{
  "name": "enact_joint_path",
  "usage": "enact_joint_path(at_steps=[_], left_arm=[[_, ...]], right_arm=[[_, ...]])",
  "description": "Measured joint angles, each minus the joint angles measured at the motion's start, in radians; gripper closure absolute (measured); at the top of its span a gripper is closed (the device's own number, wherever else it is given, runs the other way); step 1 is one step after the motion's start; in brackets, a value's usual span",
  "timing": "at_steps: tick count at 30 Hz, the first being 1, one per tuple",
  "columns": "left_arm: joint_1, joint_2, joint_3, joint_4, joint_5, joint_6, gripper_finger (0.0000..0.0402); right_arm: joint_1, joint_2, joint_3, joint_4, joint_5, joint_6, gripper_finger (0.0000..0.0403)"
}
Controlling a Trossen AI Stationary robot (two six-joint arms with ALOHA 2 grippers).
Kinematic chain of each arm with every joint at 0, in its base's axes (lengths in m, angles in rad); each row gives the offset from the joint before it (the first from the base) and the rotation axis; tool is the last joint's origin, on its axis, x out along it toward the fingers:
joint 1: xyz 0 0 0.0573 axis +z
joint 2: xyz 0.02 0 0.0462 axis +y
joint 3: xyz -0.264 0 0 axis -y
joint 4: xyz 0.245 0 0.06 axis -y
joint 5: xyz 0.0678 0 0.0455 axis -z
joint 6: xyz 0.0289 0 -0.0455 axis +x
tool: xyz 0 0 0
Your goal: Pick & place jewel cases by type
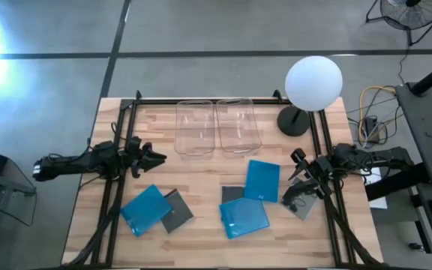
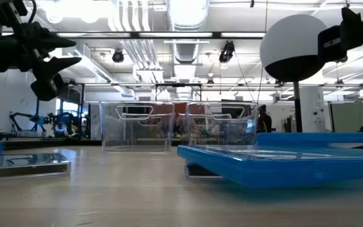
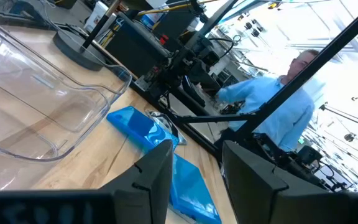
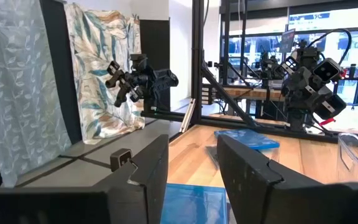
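Observation:
Three translucent blue jewel cases lie flat on the table: one near-left (image 1: 145, 208), one at centre-right (image 1: 262, 180) and one nearer the front (image 1: 244, 217). The near-left one partly overlaps a dark grey case (image 1: 178, 214). A second dark grey case (image 1: 232, 193) shows between the two right blue ones. A third (image 1: 301, 205) lies below the right gripper. My left gripper (image 1: 154, 157) hovers open over the table's left part, pointing right, with its fingers apart in its wrist view (image 3: 194, 180). My right gripper (image 1: 300, 177) hovers open at the right, above the third grey case.
Two clear bins (image 1: 196, 127) (image 1: 238, 126) stand side by side at the far middle. A lamp with a white globe (image 1: 313, 81) stands on a dark base (image 1: 294, 120) at the far right. Black frame rails run along both sides. A person in a light blue shirt (image 3: 278, 106) is beyond the table.

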Motion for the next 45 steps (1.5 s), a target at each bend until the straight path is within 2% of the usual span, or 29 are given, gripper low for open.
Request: enact_joint_path(at_steps=[12, 25, 33, 34, 37, 38, 45], left_arm=[[0.0, 0.0, 0.0, 0.0, 0.0, 0.0, 0.0278], [0.0, 0.0, 0.0, 0.0, 0.0, 0.0, 0.0278], [0.0, 0.0, 0.0, 0.0, 0.0, 0.0, 0.0278], [0.0, 0.0, 0.0, 0.0, 0.0, 0.0, 0.0278], [0.0, 0.0, 0.0, 0.0, 0.0, 0.0, 0.0278], [0.0, 0.0, 0.0, 0.0, 0.0, 0.0, 0.0278], [0.0, 0.0, 0.0, 0.0, 0.0, 0.0, 0.0278]], right_arm=[[0.0, 0.0, 0.0, 0.0, 0.0, 0.0, 0.028], [0.0, 0.0, 0.0, 0.0, 0.0, 0.0, 0.0268], [0.0, 0.0, 0.0, 0.007, 0.007, 0.019, 0.0276], [0.0, 0.002, 0.0, 0.024, 0.034, 0.105, 0.0277], [0.0, 0.0, 0.0, 0.033, 0.125, 0.624, 0.0281], [0.0, 0.0, 0.0, 0.025, 0.168, 0.732, 0.0282], [0.0, 0.007, 0.0, 0.031, 0.505, 1.051, 0.0279]])
